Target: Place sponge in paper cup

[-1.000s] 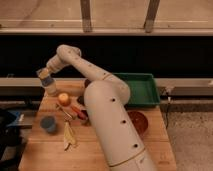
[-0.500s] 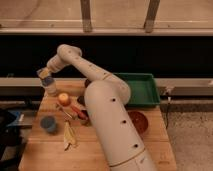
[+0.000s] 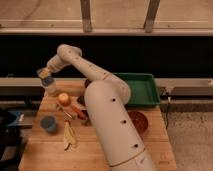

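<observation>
The robot's thick white arm (image 3: 107, 117) fills the middle of the view and hides a large part of the wooden tabletop (image 3: 95, 155) behind it. It bends up and reaches back to the far left corner. A green tray (image 3: 142, 90) sits at the far right of the tabletop, its left part covered by the arm. A dark red bowl (image 3: 137, 121) shows only partly at the arm's right edge.

On the left side lie a dark-blue cup (image 3: 48, 124), a yellow banana peel (image 3: 68, 136), an orange-coloured apple (image 3: 63, 98) and some red and dark items beside the arm, too blurred to name.

The tool (image 3: 45, 76) hangs at the far left corner, pressed together on the sponge (image 3: 46, 80), a small blue-grey block seen just under it. The sponge sits right above the paper cup (image 3: 50, 89), a pale, plain-sided cup standing behind the apple. Whether the sponge touches the cup's rim cannot be made out.
</observation>
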You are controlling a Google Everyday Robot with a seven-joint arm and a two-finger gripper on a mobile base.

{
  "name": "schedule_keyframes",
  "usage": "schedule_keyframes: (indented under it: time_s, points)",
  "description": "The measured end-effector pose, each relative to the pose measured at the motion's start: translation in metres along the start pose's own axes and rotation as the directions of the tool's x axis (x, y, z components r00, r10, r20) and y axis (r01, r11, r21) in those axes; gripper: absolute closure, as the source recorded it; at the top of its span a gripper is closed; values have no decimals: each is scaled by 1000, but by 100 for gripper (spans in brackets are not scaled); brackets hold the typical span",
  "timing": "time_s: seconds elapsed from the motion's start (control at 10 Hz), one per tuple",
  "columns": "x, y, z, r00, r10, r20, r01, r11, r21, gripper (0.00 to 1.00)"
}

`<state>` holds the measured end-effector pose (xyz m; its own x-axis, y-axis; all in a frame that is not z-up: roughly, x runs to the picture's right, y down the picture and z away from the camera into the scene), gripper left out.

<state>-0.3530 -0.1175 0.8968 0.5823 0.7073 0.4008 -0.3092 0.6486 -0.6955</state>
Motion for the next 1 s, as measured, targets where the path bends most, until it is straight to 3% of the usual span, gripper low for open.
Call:
schedule_keyframes:
  time_s: [0.2,0.3,1.0]
  points:
    - [0,0,0,1000,0,0,0,1000,0,100]
    - [0,0,0,1000,0,0,0,1000,0,96]
    - [0,0,0,1000,0,0,0,1000,1,27]
